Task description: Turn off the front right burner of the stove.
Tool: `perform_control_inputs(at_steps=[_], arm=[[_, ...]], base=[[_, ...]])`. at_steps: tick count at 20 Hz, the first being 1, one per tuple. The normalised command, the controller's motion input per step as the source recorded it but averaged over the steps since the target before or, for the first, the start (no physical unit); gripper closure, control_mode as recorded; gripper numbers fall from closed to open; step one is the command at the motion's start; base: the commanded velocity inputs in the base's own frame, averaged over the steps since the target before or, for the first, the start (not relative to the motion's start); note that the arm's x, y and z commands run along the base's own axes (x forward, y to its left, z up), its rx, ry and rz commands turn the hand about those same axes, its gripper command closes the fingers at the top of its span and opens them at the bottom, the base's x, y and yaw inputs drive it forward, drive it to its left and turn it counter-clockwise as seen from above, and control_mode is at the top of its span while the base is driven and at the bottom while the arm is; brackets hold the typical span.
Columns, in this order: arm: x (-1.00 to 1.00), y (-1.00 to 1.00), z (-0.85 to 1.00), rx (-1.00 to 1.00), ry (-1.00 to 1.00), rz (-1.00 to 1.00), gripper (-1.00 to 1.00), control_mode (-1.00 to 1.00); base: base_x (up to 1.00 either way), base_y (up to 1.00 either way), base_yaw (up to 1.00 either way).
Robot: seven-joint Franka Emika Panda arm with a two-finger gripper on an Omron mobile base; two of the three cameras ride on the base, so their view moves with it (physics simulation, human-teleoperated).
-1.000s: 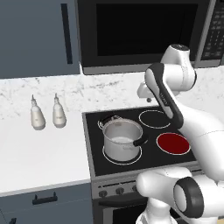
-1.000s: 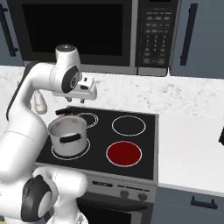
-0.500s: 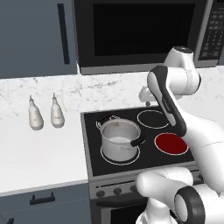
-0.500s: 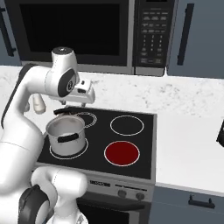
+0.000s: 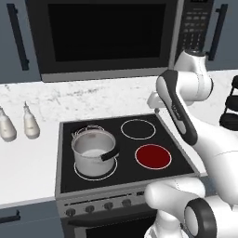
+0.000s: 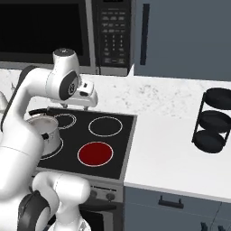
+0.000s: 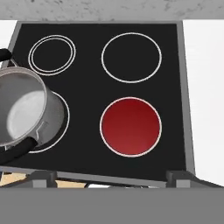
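While the front right burner [image 7: 131, 126] glows, the hand [image 6: 85, 96] hangs wide open, empty.

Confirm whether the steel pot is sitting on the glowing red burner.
No. The steel pot sits on the front left ring, while the front right burner glows red with nothing on it.

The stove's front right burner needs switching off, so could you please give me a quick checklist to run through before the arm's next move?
1. Front right burner glows red, not yet off: not ok.
2. Gripper jaws stand open, holding nothing: ok.
3. Gripper hangs above the stove, away from the knobs: not ok.
4. Steel pot sits on the front left ring, clear of the red burner: ok.
5. Which knob controls that burner: cannot tell.
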Motion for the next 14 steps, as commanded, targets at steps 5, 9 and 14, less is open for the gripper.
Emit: perform_control_inputs(at_steps=[5,9,14], arm=[[0.00,0.00,0.00,0.00,0.00,0.00,-1.00,1.00],[0.00,0.00,0.00,0.00,0.00,0.00,-1.00,1.00],[0.00,0.00,0.00,0.00,0.00,0.00,-1.00,-1.00]], base=[[-0.02,-0.68,0.00],[-0.03,-0.59,0.00],[0.00,-0.10,-0.01]])
